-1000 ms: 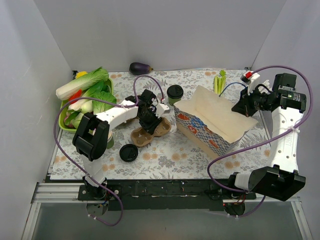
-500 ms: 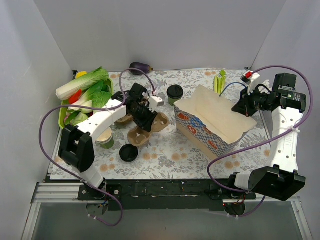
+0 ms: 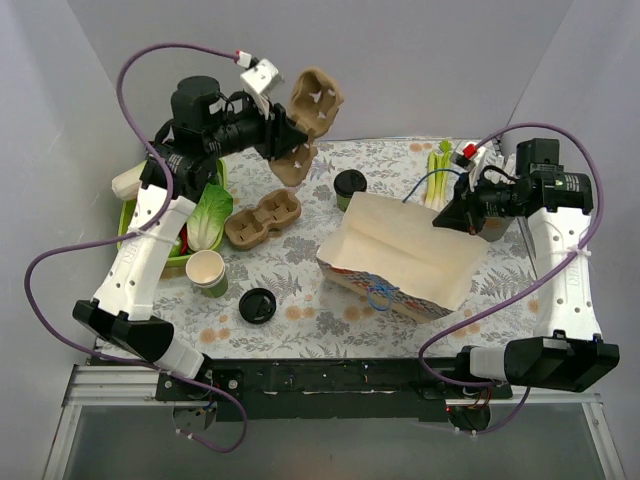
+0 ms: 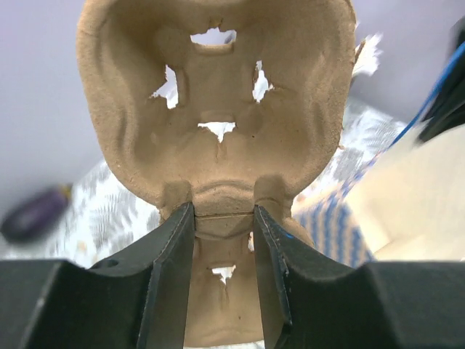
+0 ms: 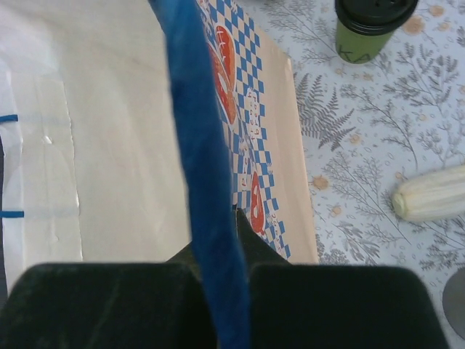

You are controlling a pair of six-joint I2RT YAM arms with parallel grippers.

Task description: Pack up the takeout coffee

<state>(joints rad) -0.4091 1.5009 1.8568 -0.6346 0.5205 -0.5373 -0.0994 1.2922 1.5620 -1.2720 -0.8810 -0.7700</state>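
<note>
The takeout coffee (image 3: 350,187), a green cup with a black lid, stands on the table behind the paper bag (image 3: 400,262); it also shows in the right wrist view (image 5: 370,25). My left gripper (image 3: 290,140) is raised high at the back and shut on a brown cardboard cup carrier (image 3: 312,115), gripping its middle rib in the left wrist view (image 4: 218,116) between the jaws (image 4: 221,211). My right gripper (image 3: 447,217) is shut on the bag's blue handle (image 5: 203,174) and holds the bag's mouth (image 5: 94,145) open.
A second carrier (image 3: 263,218) lies on the table left of the coffee. Lidless stacked green cups (image 3: 207,272) and a loose black lid (image 3: 257,305) sit front left. A green vegetable tray (image 3: 190,255) is at left, celery (image 3: 440,165) at the back, a pale vegetable (image 5: 429,200) by the bag.
My left arm lifted one carrier off the table and swung up and back, leaving another carrier lying there. My right gripper pulled the handle, and the bag shifted left and opened wider.
</note>
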